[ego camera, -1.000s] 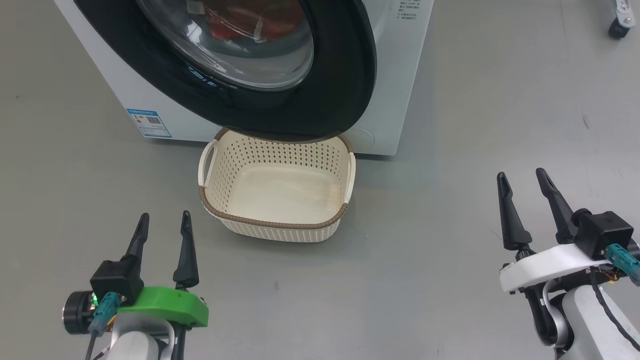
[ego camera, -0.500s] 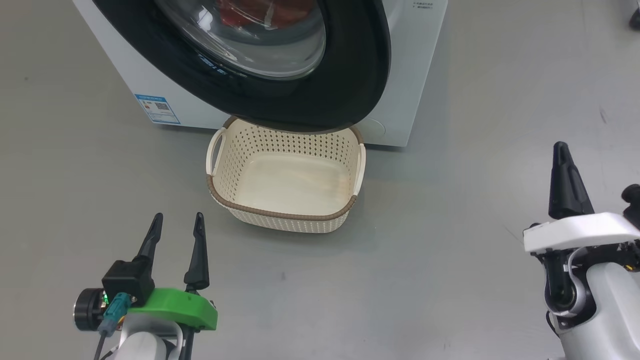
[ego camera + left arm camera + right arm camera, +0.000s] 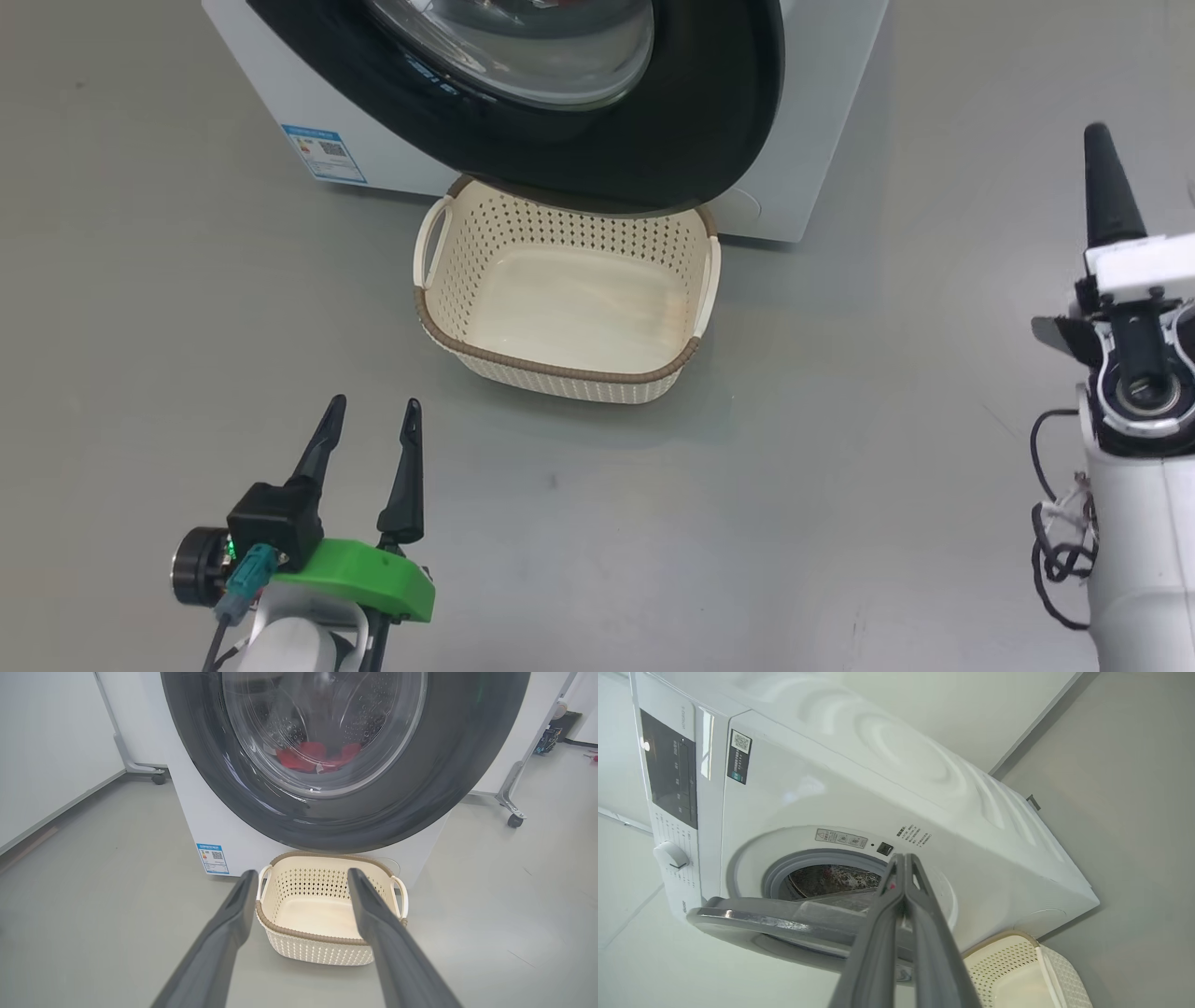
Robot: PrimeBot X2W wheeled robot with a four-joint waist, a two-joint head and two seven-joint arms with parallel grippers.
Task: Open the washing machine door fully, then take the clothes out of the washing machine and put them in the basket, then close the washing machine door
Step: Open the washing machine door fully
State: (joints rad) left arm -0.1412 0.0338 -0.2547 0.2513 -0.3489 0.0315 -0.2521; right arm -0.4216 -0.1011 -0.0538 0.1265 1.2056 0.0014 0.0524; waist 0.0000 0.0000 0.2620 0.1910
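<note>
My right gripper (image 3: 1100, 140) has brought its fingers together since a second ago, when they stood apart. Its arm has climbed the right edge of the head view. The whole picture has slid as well, so the camera moved, not the machine. That gripper holds nothing. In its wrist view the pressed fingertips (image 3: 893, 879) point at the white front beside the drum mouth.

Nearest me, my left gripper (image 3: 375, 407) hangs low on the left, both fingers spread wide with nothing between them, over bare grey floor (image 3: 840, 467). Floor stretches free on either side of it, and a broad open strip runs between the basket and my right arm.

The basket (image 3: 560, 371) sits on the floor ahead of the left fingertips, apart from them, with its brown front rim facing me. Its far rim tucks under the lower edge of the washing machine door (image 3: 719, 112), whose black rim overhangs it. I cannot tell whether they touch.

From the right wrist I see that door edge-on, swung partway out, with the grey seal (image 3: 784, 868) and the drum exposed behind it. The washing machine (image 3: 822, 112) stands right behind the basket. The clothes (image 3: 308, 758) lie red in the drum, seen through the door glass from the left wrist.
</note>
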